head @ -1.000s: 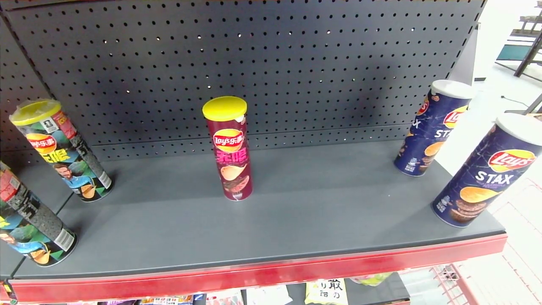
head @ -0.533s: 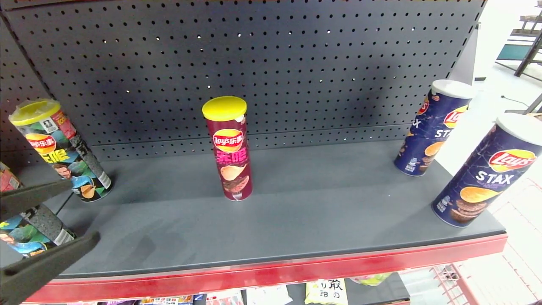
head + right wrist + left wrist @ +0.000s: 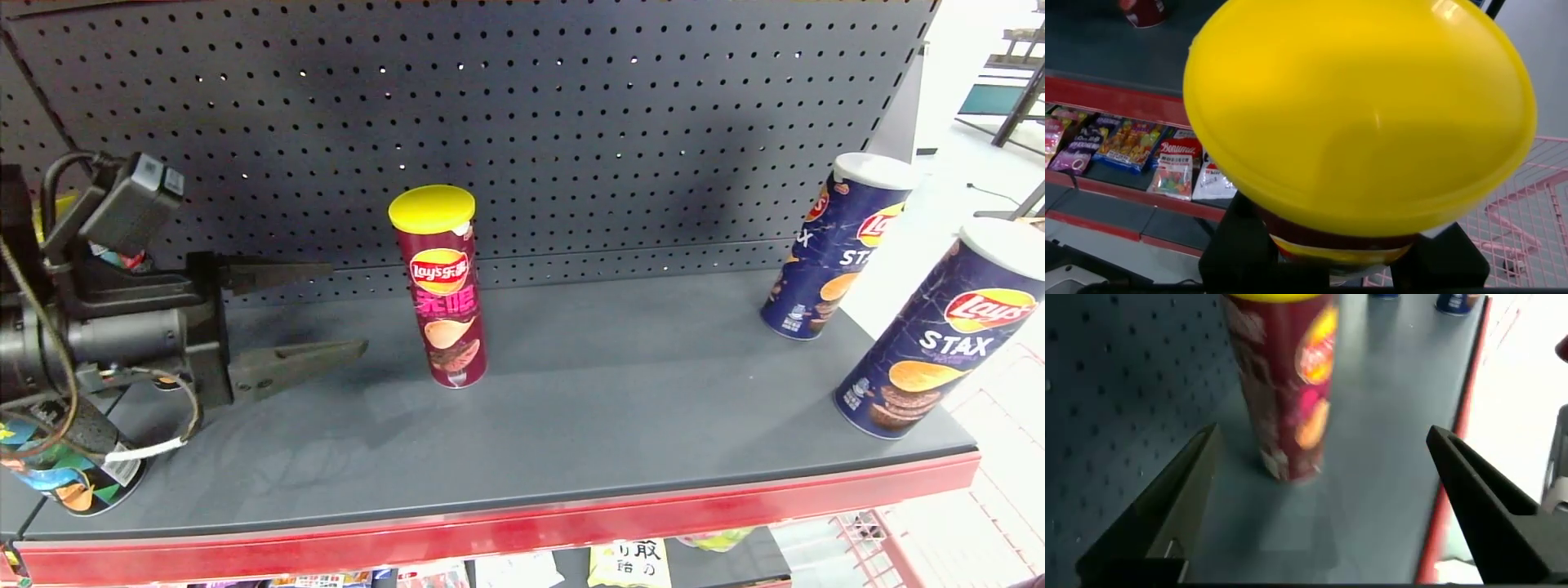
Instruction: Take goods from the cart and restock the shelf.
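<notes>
A maroon chips can (image 3: 445, 302) with a yellow lid stands upright mid-shelf on the grey shelf board (image 3: 620, 408). My left gripper (image 3: 347, 309) hovers over the shelf just left of that can, open, with its fingertips pointing at it and nothing between them. In the left wrist view the same can (image 3: 1286, 392) stands ahead of the open left gripper (image 3: 1323, 434), nearer one finger (image 3: 1167, 514). My right gripper (image 3: 1339, 257) is shut on another yellow-lidded red chips can (image 3: 1360, 114), held off the shelf in front of the lower shelves.
Two blue chips cans (image 3: 833, 253) (image 3: 931, 335) stand at the shelf's right end. Green-black cans (image 3: 65, 474) stand at the left, partly behind my left arm. The pegboard back wall (image 3: 522, 122) and red front lip (image 3: 506, 527) bound the shelf. A pink cart (image 3: 1527, 220) is nearby.
My left gripper came in from the left edge and moved right along the shelf, open, to stand beside the maroon can. The cans have not moved.
</notes>
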